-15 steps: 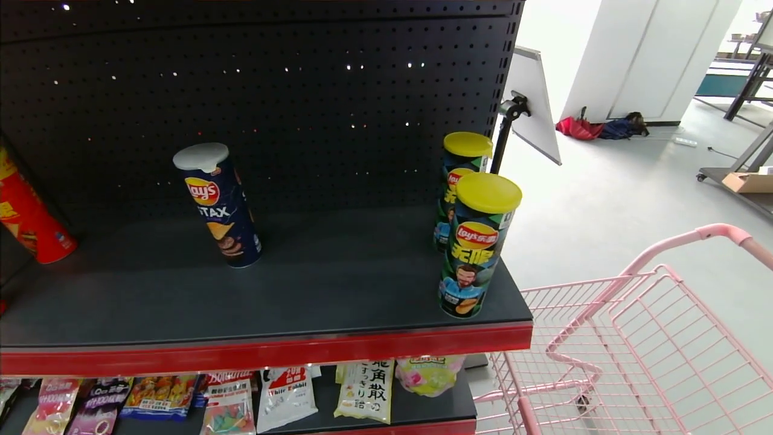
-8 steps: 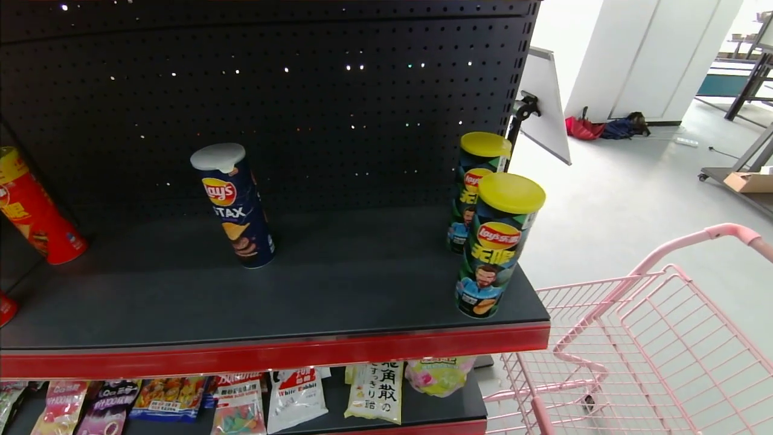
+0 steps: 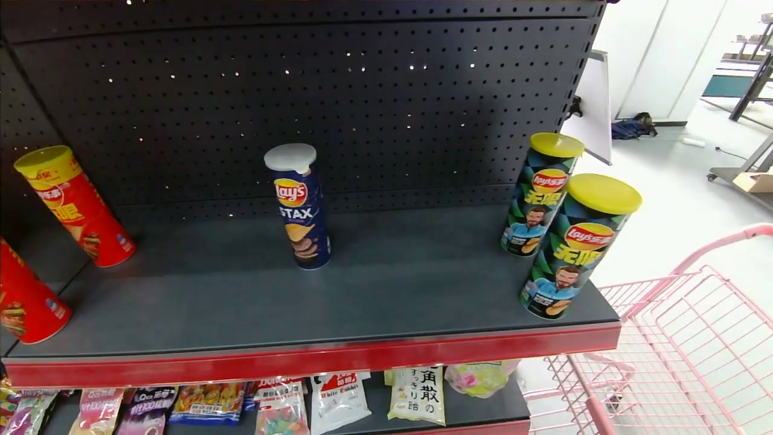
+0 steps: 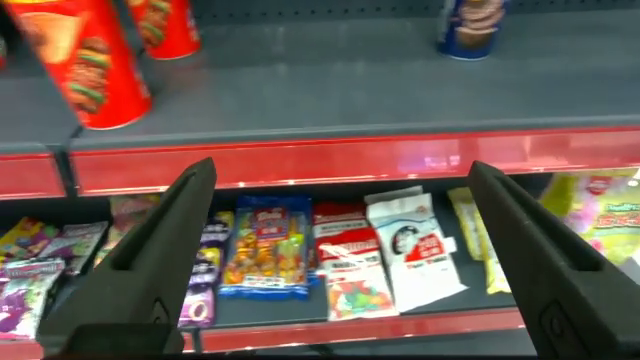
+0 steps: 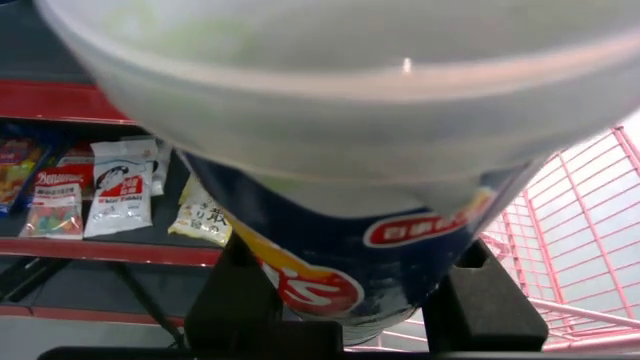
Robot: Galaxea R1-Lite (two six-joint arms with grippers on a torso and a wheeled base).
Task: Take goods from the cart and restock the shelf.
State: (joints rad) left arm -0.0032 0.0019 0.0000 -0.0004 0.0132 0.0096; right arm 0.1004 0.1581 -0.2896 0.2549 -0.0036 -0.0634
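The dark shelf board with a red front edge carries a dark blue chip can standing mid-shelf. Two green cans with yellow lids stand at its right end, and two red cans at its left. My right gripper is shut on a blue chip can with a clear lid, held in front of the lower shelf beside the pink cart. My left gripper is open with nothing in it, facing the shelf's red edge below a red can.
The pink wire cart stands to the right of the shelf. Snack bags lie in a row on the lower shelf, also under my left gripper. A perforated back panel closes the shelf behind the cans.
The whole head picture has shifted right, so the camera has turned left; only one red can now shows in full. The cans on the shelf have not moved.
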